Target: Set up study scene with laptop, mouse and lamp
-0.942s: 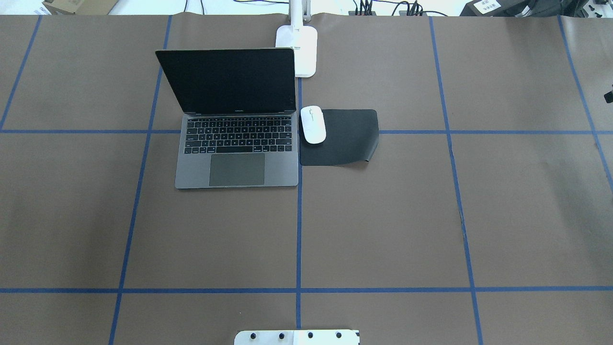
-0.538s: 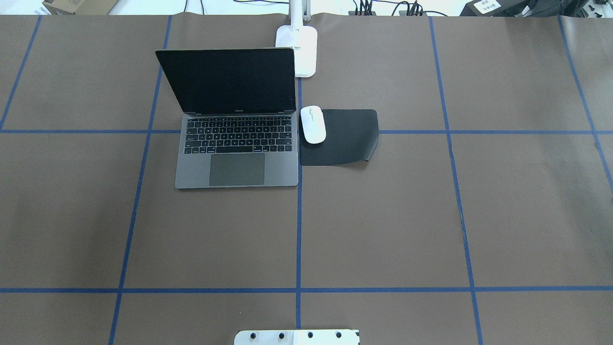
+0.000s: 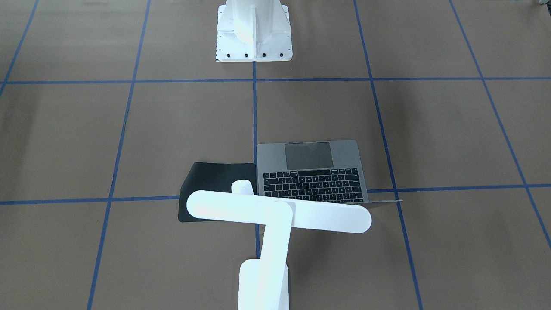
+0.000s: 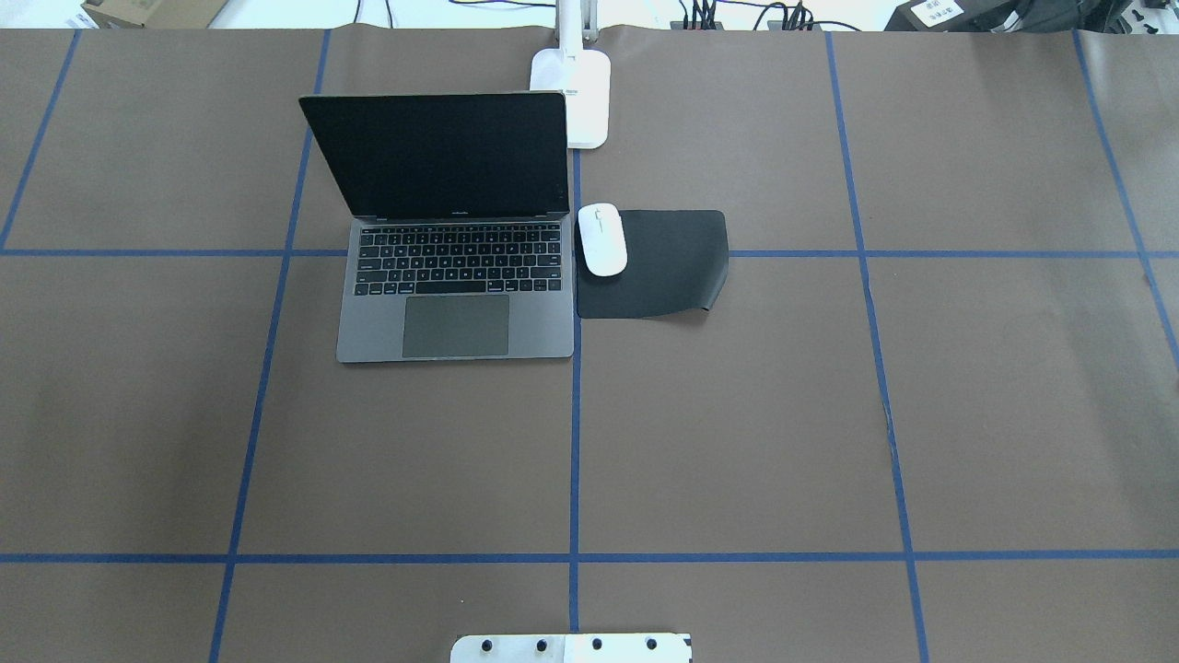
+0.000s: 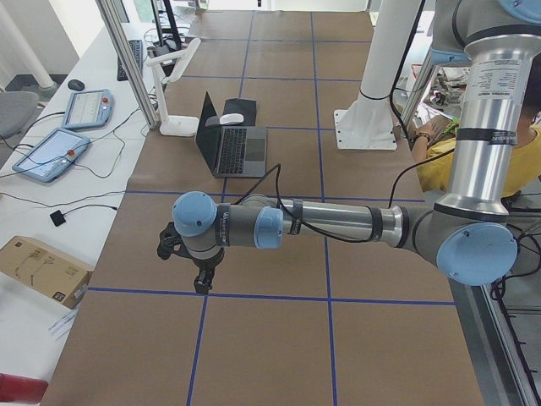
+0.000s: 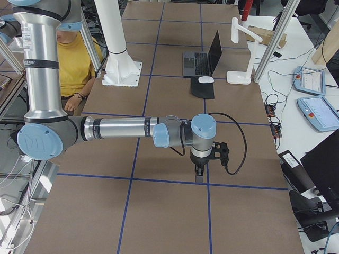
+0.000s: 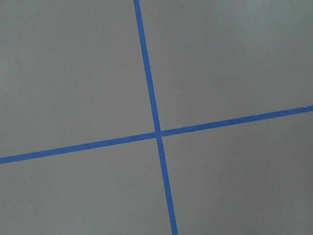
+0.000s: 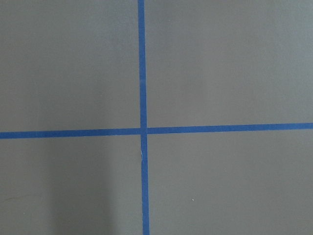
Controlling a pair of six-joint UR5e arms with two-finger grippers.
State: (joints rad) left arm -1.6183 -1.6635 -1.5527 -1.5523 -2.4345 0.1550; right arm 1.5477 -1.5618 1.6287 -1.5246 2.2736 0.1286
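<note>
The open grey laptop (image 4: 456, 276) stands left of the table's centre line, its dark screen up. The white mouse (image 4: 602, 239) lies on the left edge of a black mat (image 4: 672, 267), right beside the laptop. The white lamp (image 4: 580, 101) stands behind them at the far edge; in the front-facing view its bar head (image 3: 280, 212) hangs over the laptop's hinge and the mouse (image 3: 242, 187). My left gripper (image 5: 201, 283) shows only in the exterior left view, my right gripper (image 6: 198, 174) only in the exterior right view. Both point down over bare table far from the objects. I cannot tell whether they are open or shut.
The white bolted pedestal (image 4: 571, 647) stands at the near edge. Blue tape lines grid the brown table. Both wrist views show only tape crossings. Tablets and cables lie on side tables (image 5: 51, 152) beyond the far edge. A person in yellow (image 6: 74, 58) sits behind the robot.
A small dark part at the overhead view's right edge has moved out of view. The laptop, mouse and lamp have not moved.
</note>
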